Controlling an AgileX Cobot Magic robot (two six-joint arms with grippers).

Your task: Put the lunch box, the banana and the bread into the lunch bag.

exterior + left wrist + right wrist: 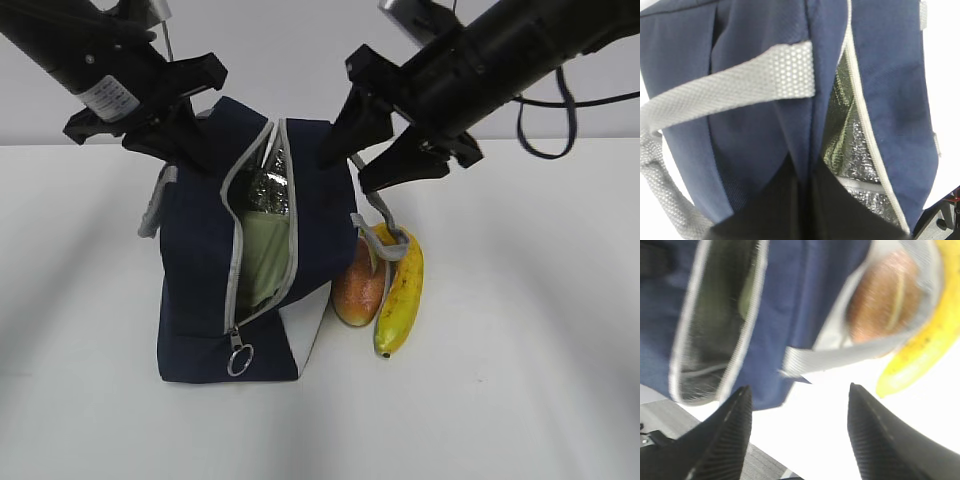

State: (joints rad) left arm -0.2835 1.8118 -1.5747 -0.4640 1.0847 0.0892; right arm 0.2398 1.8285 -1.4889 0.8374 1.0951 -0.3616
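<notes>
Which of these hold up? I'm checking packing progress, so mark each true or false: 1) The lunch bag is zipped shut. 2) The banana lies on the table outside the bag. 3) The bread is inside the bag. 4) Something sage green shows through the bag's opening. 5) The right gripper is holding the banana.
1) False: the lunch bag has its zipper open, showing silver lining.
2) True: the banana lies on the table beside the bag.
3) False: the bread sits outside, between bag and banana.
4) True: the green-lidded lunch box shows in the opening.
5) False: the right gripper is open and empty above the bag's right side.
</notes>
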